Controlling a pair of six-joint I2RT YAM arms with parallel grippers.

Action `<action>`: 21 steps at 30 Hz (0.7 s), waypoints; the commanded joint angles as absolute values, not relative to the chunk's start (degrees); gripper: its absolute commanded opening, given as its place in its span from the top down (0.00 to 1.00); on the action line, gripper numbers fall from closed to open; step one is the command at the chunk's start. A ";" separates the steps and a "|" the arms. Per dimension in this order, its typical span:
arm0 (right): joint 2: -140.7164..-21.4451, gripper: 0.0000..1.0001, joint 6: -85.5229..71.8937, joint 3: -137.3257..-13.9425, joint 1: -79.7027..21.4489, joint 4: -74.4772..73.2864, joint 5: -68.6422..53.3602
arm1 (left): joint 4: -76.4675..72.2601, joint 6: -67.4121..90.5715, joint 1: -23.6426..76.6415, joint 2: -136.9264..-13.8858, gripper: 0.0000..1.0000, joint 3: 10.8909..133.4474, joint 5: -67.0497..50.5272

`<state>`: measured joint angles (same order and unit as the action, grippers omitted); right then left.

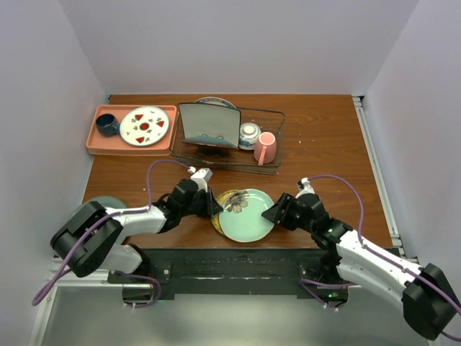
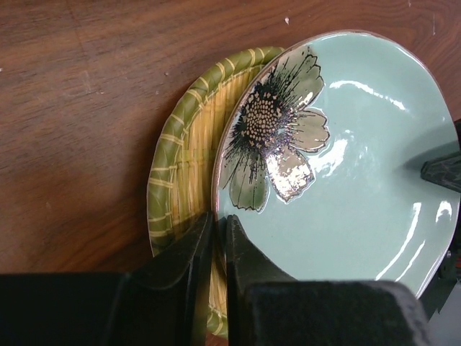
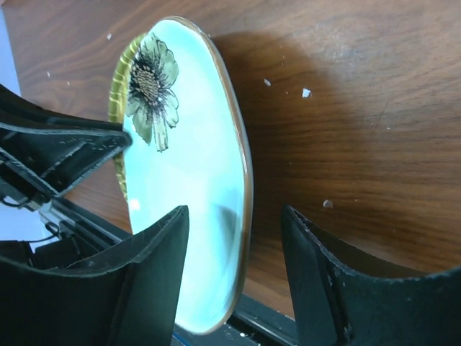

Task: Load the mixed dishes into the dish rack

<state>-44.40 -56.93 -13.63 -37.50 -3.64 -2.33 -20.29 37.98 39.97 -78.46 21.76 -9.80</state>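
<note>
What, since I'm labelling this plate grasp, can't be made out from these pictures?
- Top view: the round plate at the back of the dish rack. The white square plate hides all but a sliver of its rim.
- Left wrist view: the yellow-green woven plate, mostly covered by the pale green plate.
- Left wrist view: how deep that plate's rim sits in the left gripper, hidden by its own fingers.

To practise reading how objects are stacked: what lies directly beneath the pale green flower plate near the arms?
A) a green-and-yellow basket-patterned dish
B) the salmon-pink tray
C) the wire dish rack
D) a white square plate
A: in the left wrist view the pale green plate overlaps a green-and-yellow basket-patterned dish, which peeks out from under it on the table.
</note>
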 commanded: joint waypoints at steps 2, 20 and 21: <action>-49.03 0.43 -56.86 -11.34 -37.62 8.25 -4.92 | -16.87 36.83 40.96 -81.03 0.88 21.18 -10.28; -43.60 1.00 -51.25 -22.14 -37.62 -7.64 -0.53 | -8.10 36.12 40.96 -70.76 0.68 24.60 -6.42; -43.59 1.00 -50.37 -23.02 -37.62 -7.65 -0.61 | -7.04 35.86 40.96 -68.14 0.65 25.74 -5.89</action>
<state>-45.34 -55.20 -16.78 -37.54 -5.02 -3.46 -14.50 37.91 40.86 -74.59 22.17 -9.47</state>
